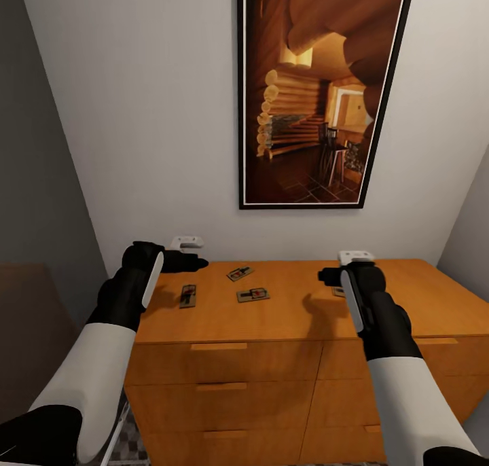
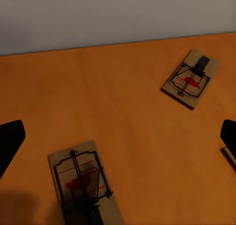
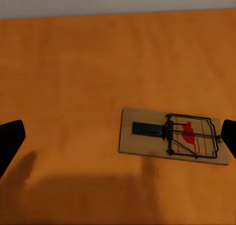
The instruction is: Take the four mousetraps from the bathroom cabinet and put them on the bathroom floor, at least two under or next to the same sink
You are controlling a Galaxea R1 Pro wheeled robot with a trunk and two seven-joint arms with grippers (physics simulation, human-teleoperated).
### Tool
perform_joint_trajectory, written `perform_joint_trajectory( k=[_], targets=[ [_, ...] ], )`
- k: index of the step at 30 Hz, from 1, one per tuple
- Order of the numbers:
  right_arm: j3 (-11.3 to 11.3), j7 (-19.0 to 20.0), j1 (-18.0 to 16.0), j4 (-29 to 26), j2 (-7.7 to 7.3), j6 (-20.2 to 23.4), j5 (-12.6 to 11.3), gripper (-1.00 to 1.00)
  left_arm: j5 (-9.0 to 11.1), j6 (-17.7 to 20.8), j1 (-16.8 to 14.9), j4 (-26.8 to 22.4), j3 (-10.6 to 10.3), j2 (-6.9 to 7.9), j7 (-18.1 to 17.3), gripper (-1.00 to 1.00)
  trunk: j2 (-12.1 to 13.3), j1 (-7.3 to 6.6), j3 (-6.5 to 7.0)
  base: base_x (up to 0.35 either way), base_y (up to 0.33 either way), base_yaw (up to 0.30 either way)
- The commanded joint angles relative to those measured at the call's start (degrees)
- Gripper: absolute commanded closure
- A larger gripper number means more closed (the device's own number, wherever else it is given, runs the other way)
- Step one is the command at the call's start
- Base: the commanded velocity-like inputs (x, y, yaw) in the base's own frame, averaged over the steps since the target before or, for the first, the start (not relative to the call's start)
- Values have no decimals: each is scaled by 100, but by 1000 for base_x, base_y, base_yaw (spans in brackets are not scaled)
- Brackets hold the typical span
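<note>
Dim, warm renders (soft arm shadows), slightly blurred.

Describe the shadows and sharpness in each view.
Head view: sharp, the right claw casts a soft shadow on the cabinet top. Left wrist view: slightly soft, dark shadow over the near mousetrap. Right wrist view: a broad shadow falls below the mousetrap.

Mousetraps (image 1: pixel 253 294) lie flat atop cabinet (image 1: pixel 285 316).
</note>
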Motion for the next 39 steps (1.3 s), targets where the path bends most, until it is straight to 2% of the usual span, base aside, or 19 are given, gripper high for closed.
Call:
perform_joint_trajectory(
  k=[1, 8, 9, 13, 23, 32, 39],
  targets=[
    [-7, 13, -5, -5, 25, 25, 27, -100, -44, 19, -4, 5, 3, 2, -44, -100, -4, 0, -7, 0, 0, 0],
    [3, 37, -5, -2, 428, 25, 19, -100, -29, 19, -4, 82, 14, 18, -29, -100, -4, 0, -7, 0, 0, 0],
    [4, 41, -5, -1, 534, 25, 22, -100, -31, 20, -4, 101, 15, 22, -25, -100, -4, 0, -7, 0, 0, 0],
    [35, 50, -5, -2, 655, 25, 29, -100, -35, 29, -4, 128, 17, 32, -26, -100, -4, 0, -7, 0, 0, 0],
    [453, 36, -5, -80, 732, 25, 73, -100, -37, 29, -4, 191, 17, 52, -28, -100, -4, 0, -7, 0, 0, 0],
    [534, -45, -5, -188, 763, 25, 90, -100, -46, 28, -4, 223, 17, 56, -36, -100, -4, 0, -7, 0, 0, 0],
    [528, -448, -5, -461, 791, 25, 81, -100, -54, 21, -4, 219, 24, 56, -37, -100, -4, 0, -2, 0, 0, 35]
  ],
)
